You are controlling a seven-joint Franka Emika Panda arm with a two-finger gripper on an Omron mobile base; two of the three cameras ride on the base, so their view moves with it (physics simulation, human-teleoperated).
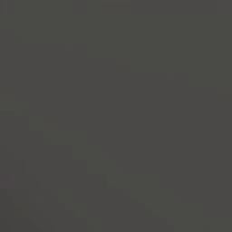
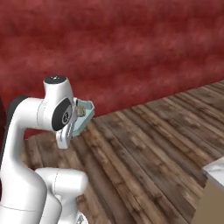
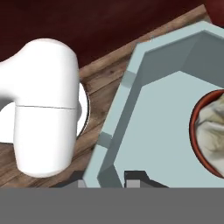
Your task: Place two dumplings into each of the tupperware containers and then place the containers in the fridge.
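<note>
Tool (image 3: 114, 180) clenched on the near rim of a tupperware container (image 3: 153, 127), carried in the air above the wooden floor (image 2: 144, 148). Dumpling (image 3: 214, 131) sits loose at the far end. Judged: tray light, thin-walled, slick, and contents may slide if tilted. Rim grip suits; keep it level

the left base view gives a flat, dark grey surface (image 1: 116, 116) from edge to edge, plain and unlit, with no edges or outlines to tell what it belongs to. the tone is nearly even, a shade lighter toward the lower middle. a few faint blotchy patches sit near the lower left, too dim to make out as any thing.
</note>
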